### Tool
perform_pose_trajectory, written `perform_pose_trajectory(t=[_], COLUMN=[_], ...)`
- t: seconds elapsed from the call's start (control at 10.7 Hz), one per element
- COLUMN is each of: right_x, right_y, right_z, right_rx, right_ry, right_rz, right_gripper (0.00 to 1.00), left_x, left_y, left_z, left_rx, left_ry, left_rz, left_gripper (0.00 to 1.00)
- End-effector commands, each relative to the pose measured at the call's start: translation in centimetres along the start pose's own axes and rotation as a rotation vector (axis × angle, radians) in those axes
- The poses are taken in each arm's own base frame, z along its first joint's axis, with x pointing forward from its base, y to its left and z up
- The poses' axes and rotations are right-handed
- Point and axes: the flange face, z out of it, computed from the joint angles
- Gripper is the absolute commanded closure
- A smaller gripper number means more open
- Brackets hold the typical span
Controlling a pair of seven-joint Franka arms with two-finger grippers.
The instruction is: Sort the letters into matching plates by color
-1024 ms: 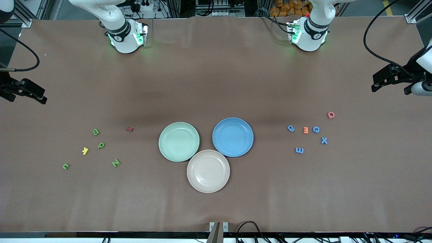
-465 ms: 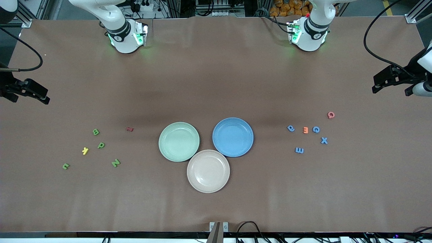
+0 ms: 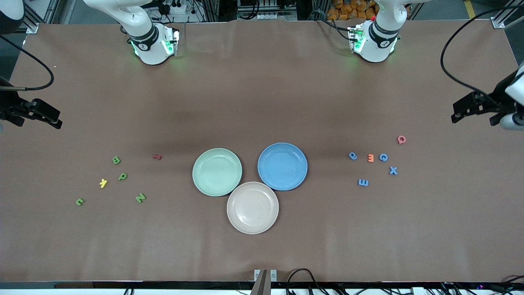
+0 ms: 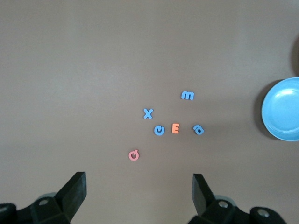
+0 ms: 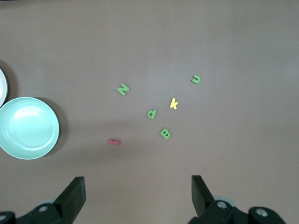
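A mint green plate (image 3: 197, 172) and a blue plate (image 3: 263, 166) lie mid-table with nothing in them. Green letters B (image 3: 116, 160), d (image 3: 122, 176), N (image 3: 140, 197) and u (image 3: 80, 201) lie scattered toward the right arm's end, with a yellow k (image 3: 103, 183) and a red I (image 3: 157, 156) among them. Several blue letters (image 3: 363, 182) lie toward the left arm's end, with an orange E (image 3: 370, 157) and a pink Q (image 3: 401, 139). My right gripper (image 3: 55, 122) hangs open above the table's end. My left gripper (image 3: 456, 114) is open above the other end, the pink Q (image 4: 134, 155) lying well away from its fingers (image 4: 74, 191), far below.
A beige plate (image 3: 231, 209) touches both coloured plates and lies nearer to the front camera. In the right wrist view the green plate (image 5: 55, 128) lies off to one side of the green letters (image 5: 152, 113). Black cables hang at both table ends.
Both grippers have drifted slightly over their ends of the table. The letters and plates have not moved.
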Motion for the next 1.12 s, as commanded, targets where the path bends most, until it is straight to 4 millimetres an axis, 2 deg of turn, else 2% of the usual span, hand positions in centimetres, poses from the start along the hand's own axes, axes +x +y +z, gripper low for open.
perform_pose_trajectory(t=[0.0,0.19,0.47,0.65,0.93,1.02], right_x=[0.1,0.5,1.0,1.8,3.5,3.9], right_y=[0.0,0.0,-0.3,-0.9,-1.7,-2.0], right_z=[0.4,2.9,6.7,8.3,12.0,13.1], right_rx=[0.001,0.001,0.02,0.073,0.067,0.065], right_ry=[-0.002,-0.009,0.01,-0.002,-0.016,-0.021], right_rz=[0.003,0.011,0.027,0.165,0.298,0.367], right_gripper=[0.0,0.0,0.0,0.0,0.0,0.0], left_x=[2.8,4.0,4.5,3.5,2.3,1.6], left_y=[0.6,1.5,1.6,1.6,1.6,1.4], left_z=[6.8,10.4,16.2,20.0,23.4,25.2], left_rx=[-0.02,-0.027,-0.032,-0.03,-0.03,-0.028], left_ry=[-0.049,-0.06,-0.073,-0.051,-0.053,-0.053], left_rz=[0.01,0.014,0.006,0.003,0.002,0.004], left_gripper=[0.0,0.0,0.0,0.0,0.0,0.0])
